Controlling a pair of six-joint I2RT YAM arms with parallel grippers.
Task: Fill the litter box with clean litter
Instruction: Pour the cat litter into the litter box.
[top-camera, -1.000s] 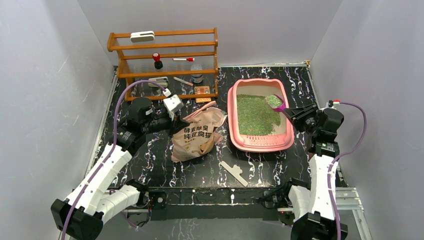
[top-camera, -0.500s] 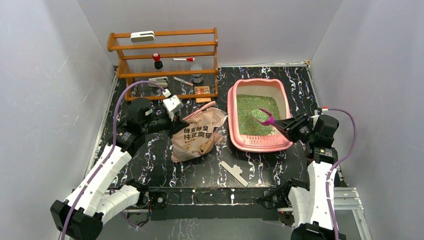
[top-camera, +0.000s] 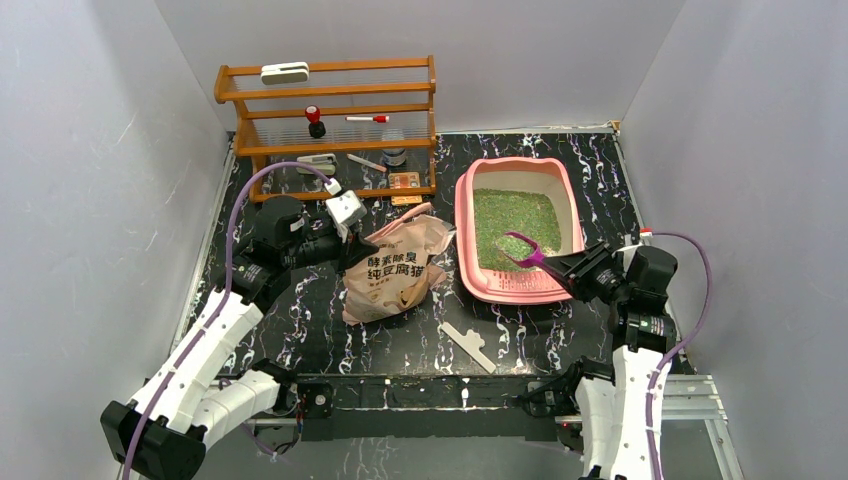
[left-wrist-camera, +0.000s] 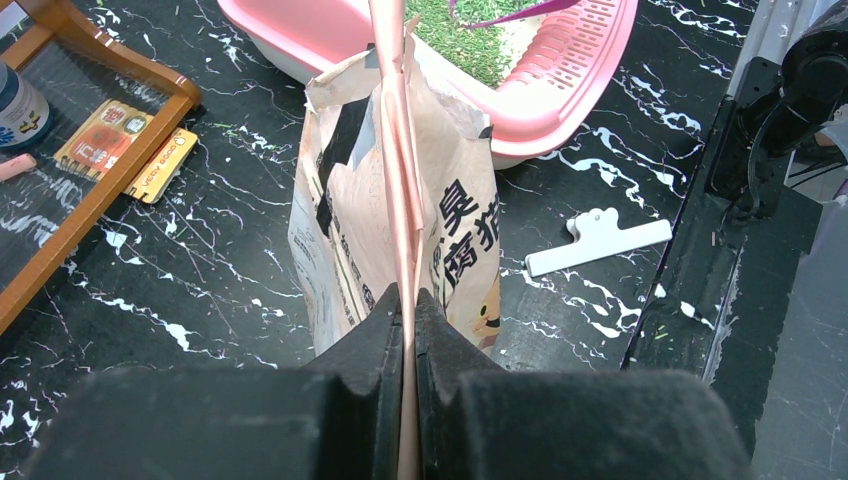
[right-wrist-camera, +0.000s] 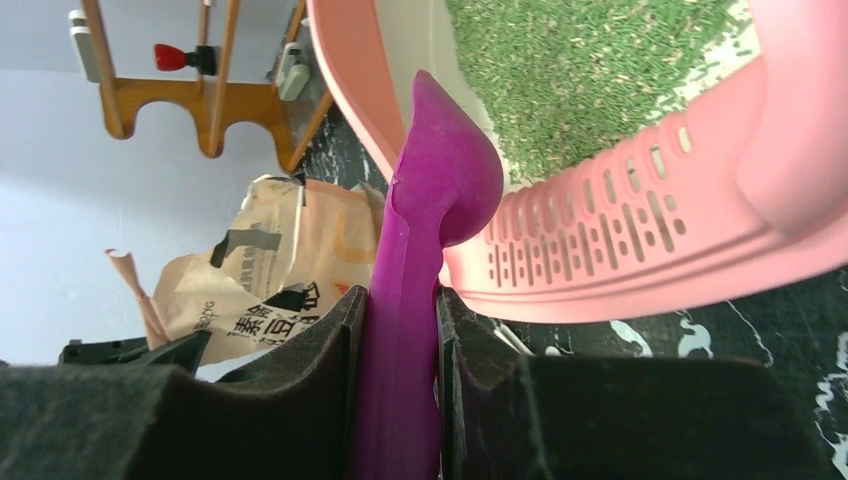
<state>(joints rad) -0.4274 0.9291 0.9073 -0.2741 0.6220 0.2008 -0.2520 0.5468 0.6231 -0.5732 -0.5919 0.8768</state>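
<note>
wooden rack (top-camera: 340, 147), beige bag (top-camera: 395, 270), purple scoop (top-camera: 528, 252), white clip (top-camera: 468, 346)

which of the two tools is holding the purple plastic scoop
The right tool: it is shut on the purple plastic scoop over the pink rectangular plastic litter box. The left tool pinches the beige printed bag instead.

I see free table (top-camera: 320, 335) at lower centre, between bag (top-camera: 395, 268) and litter box (top-camera: 520, 290); only a white clip (top-camera: 468, 346) lies there.

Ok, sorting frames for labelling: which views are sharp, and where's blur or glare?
Top external: even light, sharp, no glare on the litter box. Left wrist: near fingers soft, bag crisp. Right wrist: pads gripping scoop blurred, clean litter grains sharp.
</note>
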